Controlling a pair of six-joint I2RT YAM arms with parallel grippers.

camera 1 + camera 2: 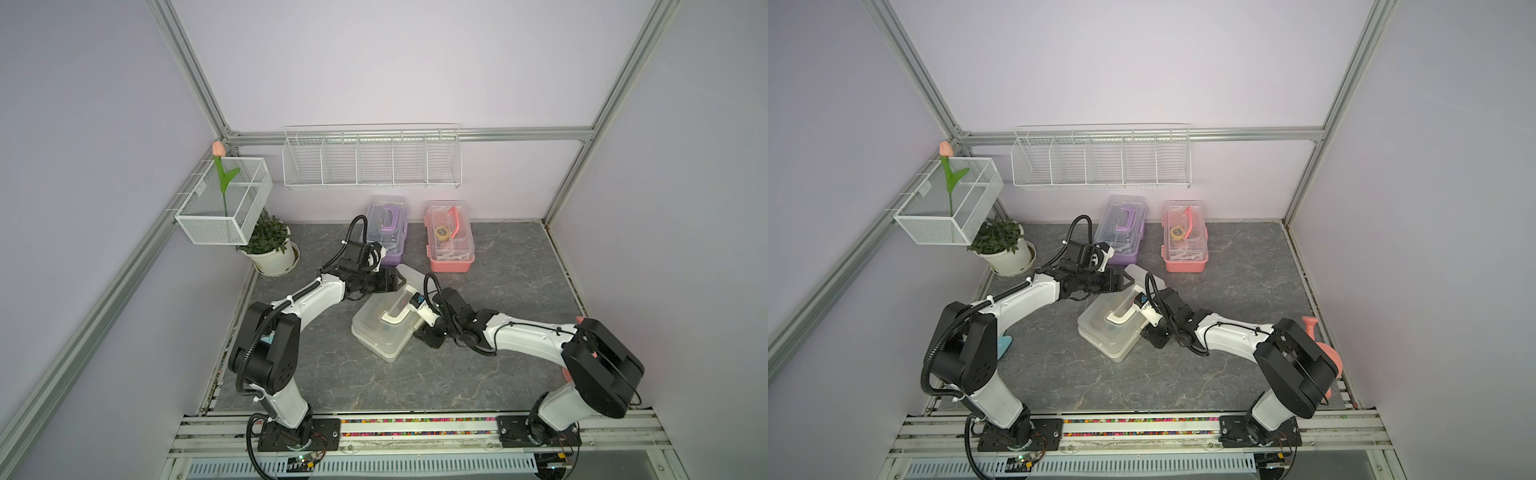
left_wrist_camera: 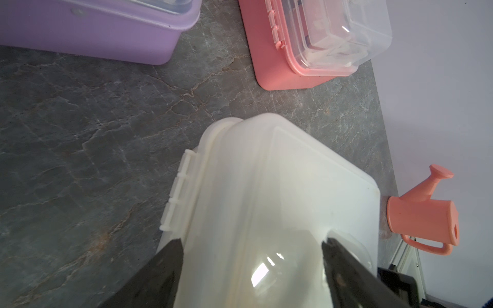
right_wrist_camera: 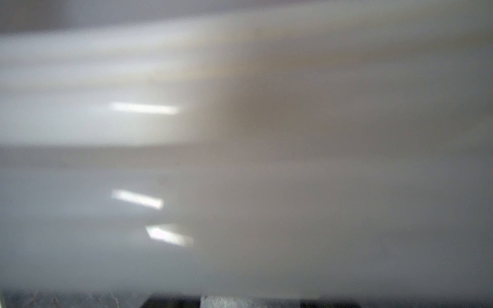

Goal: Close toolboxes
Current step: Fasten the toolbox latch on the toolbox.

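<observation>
A larger white toolbox (image 1: pixel 380 336) (image 1: pixel 1106 336) lies askew mid-table, its clear lid down and its white handle (image 1: pixel 394 316) flat on top. My left gripper (image 1: pixel 402 281) (image 2: pixel 252 242) is open at the box's far end, its black fingers (image 2: pixel 170 256) wide apart above the lid (image 2: pixel 266 173). My right gripper (image 1: pixel 420 332) (image 3: pixel 250 301) is half closed, low against the box's right side, whose blurred wall (image 3: pixel 240 160) fills the right wrist view. The purple toolbox (image 1: pixel 388 232) (image 2: pixel 93 29) and the pink toolbox (image 1: pixel 451 239) (image 2: pixel 280 61) stand by the back wall, lids down.
A pink watering can (image 2: pixel 421 213) (image 1: pixel 1325 353) stands at the table's right edge behind my right arm. A potted plant (image 1: pixel 270 245) sits at the back left under a wire basket (image 1: pixel 224 199) holding a tulip. A wire shelf (image 1: pixel 372 160) hangs on the back wall.
</observation>
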